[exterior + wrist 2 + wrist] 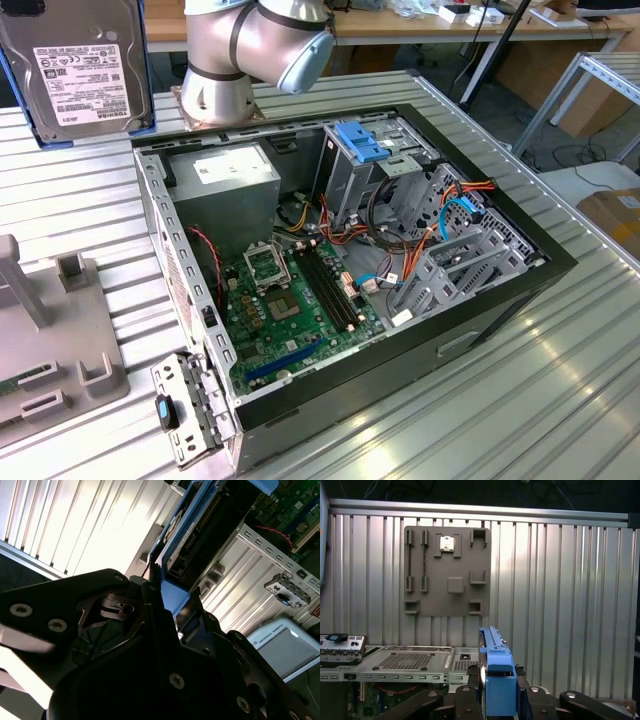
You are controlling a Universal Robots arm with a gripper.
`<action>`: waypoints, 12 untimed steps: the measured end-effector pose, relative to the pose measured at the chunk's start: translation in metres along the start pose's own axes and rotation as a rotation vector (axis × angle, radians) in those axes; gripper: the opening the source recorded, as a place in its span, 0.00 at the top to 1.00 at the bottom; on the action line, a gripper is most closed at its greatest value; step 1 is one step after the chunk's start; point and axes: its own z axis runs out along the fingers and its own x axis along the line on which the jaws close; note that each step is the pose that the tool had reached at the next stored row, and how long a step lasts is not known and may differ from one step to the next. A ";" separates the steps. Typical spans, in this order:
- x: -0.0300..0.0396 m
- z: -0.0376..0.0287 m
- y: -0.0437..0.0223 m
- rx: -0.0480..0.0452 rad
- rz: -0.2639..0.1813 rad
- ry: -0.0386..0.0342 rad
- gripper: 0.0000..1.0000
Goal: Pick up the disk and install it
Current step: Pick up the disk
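Exterior view is showing the disk (pixel 85 70) standing upright at the exterior view's upper left. Its white label is facing the camera and its blue carrier rail (pixel 148 70) is running down one edge. It is sitting close to the open computer case (pixel 480 310), which is lying on the ribbed metal table (pixel 560 400).

In both wrist views the gripper (pixel 499 702) is pinching the disk edge-on. Its black fingers (pixel 472 705) are pressing against the two flat sides, with the blue rail sticking out between them, so the jaws are closed down to the thickness of the drive.

In the second wrist view the gripper (pixel 170 605) is gripping one end of the disk (pixel 192 540), and the rest is reaching out beyond the fingertips.

In the first wrist view the disk (pixel 497 670) is hanging above the table (pixel 560 580), near the edge of the case (pixel 405 662) and apart from the grey fixture plate (pixel 447 570). A blue bracket (pixel 365 140) is sitting atop the tall metal bay inside the case.
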 end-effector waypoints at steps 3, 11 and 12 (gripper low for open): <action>0.0001 0.0001 -0.0059 0.0000 0.000 -0.0001 0.64; 0.0004 0.0002 -0.0196 0.0000 0.000 0.0000 0.64; 0.0005 0.0002 -0.0232 0.0000 0.000 0.0000 0.64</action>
